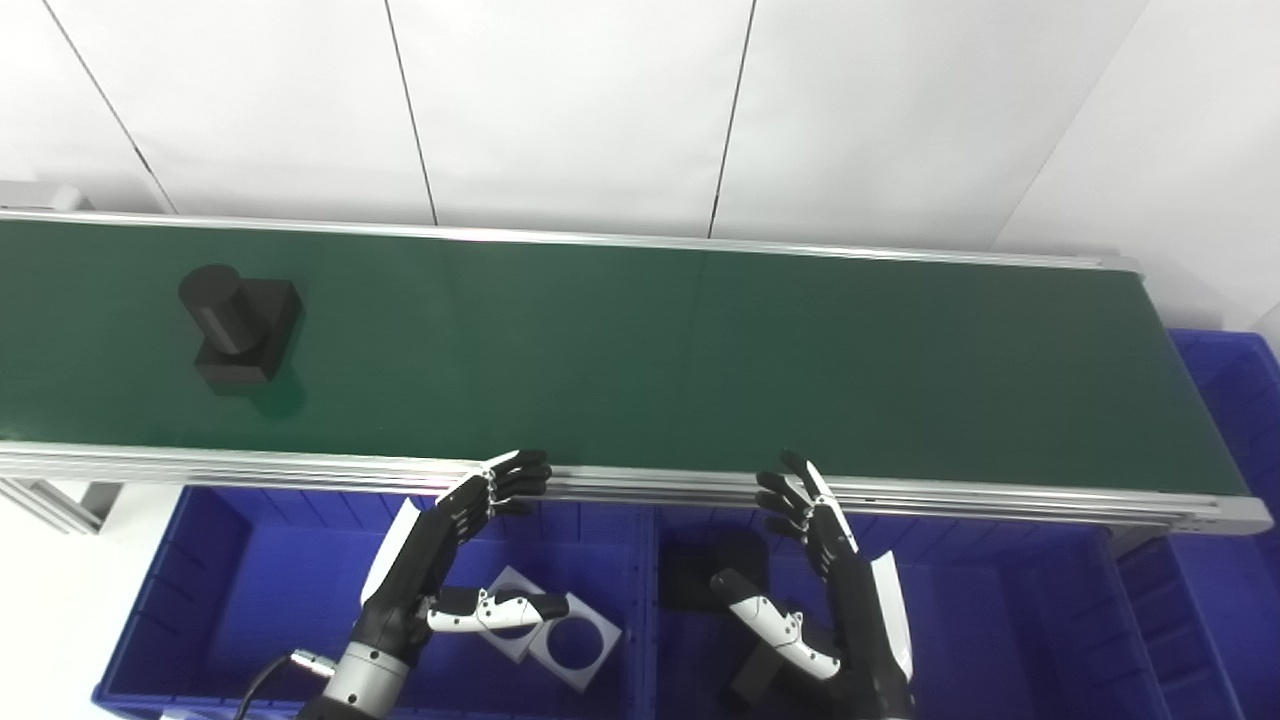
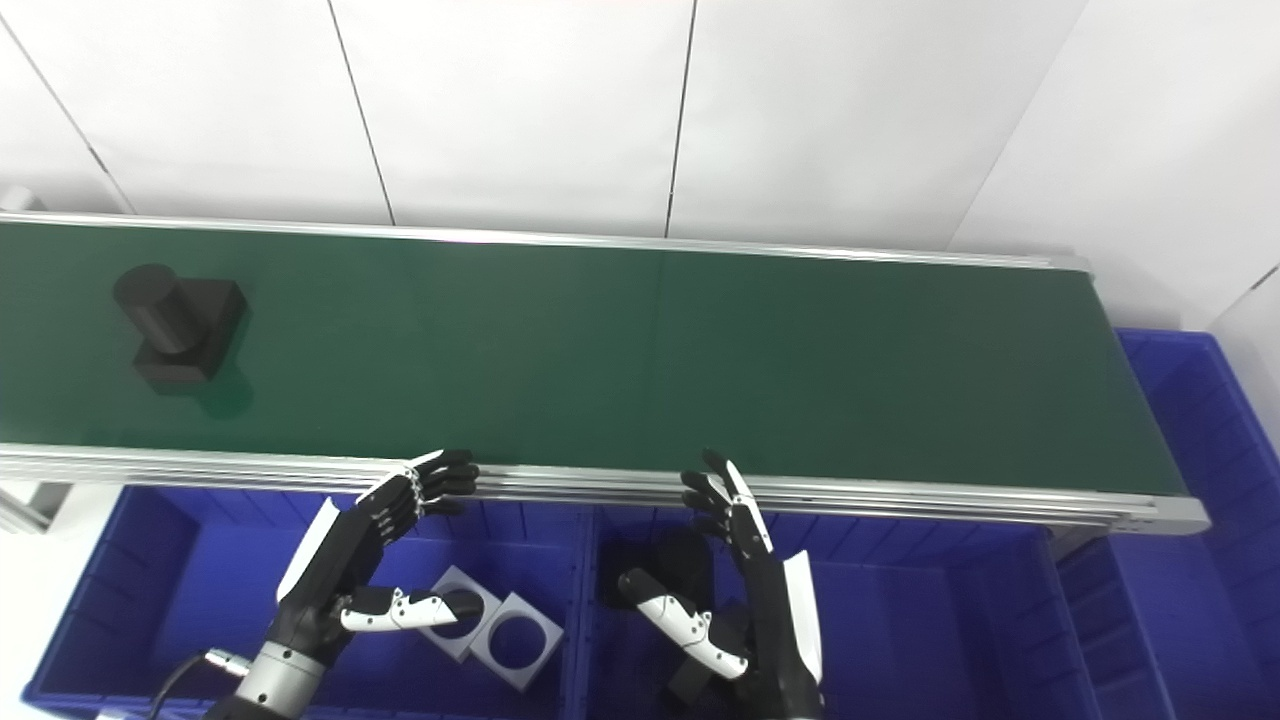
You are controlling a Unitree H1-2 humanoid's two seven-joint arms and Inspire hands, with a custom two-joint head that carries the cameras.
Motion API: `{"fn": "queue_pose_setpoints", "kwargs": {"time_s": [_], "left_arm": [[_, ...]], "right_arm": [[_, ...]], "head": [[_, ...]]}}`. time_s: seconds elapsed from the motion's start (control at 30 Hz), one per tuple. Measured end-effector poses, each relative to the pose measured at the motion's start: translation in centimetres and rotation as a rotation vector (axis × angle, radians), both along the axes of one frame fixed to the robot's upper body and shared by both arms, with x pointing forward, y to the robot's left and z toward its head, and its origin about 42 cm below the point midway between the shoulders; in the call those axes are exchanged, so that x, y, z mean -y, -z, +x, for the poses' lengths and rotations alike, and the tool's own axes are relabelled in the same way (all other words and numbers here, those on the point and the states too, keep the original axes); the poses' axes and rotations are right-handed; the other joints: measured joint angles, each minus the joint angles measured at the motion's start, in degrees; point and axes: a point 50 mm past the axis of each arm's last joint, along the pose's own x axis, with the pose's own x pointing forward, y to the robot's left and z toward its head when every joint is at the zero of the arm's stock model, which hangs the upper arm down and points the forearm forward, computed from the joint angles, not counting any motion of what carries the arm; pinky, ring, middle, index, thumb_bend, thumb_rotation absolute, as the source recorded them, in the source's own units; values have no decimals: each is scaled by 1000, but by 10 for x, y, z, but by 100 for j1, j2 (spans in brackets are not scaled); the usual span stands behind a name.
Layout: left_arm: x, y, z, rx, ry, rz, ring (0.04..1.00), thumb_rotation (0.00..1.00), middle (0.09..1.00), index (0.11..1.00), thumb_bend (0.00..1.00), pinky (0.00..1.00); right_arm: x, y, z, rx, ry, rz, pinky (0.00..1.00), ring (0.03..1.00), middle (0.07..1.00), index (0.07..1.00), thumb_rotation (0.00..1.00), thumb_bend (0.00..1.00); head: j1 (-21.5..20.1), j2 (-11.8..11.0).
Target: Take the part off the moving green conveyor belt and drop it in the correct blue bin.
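A black part [image 1: 240, 327], a cylinder standing on a square base, sits on the green conveyor belt [image 1: 640, 350] at the far left. My left hand [image 1: 445, 560] is open and empty, held above the left blue bin [image 1: 200, 590], fingertips near the belt's front rail. My right hand [image 1: 820, 585] is open and empty above the middle blue bin [image 1: 1000, 620], also near the front rail. Both hands are well to the right of the part.
The left bin holds two grey square plates with round holes [image 1: 560, 640]. The middle bin holds black parts [image 1: 700, 575]. Another blue bin [image 1: 1235, 420] stands past the belt's right end. A white panelled wall is behind the belt.
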Motion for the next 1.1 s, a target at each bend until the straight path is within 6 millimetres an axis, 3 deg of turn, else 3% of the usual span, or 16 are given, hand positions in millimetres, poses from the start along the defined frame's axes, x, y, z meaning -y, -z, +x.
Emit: {"fn": "queue_pose_setpoints", "kwargs": {"time_s": [1.1], "left_arm": [[1, -1, 0, 7, -4, -1, 758, 204, 789, 811, 835, 701]], "right_arm": [[0, 0, 0, 0, 0, 1, 738, 802, 837, 921, 506, 663]], "head": [[-9, 18]]}}
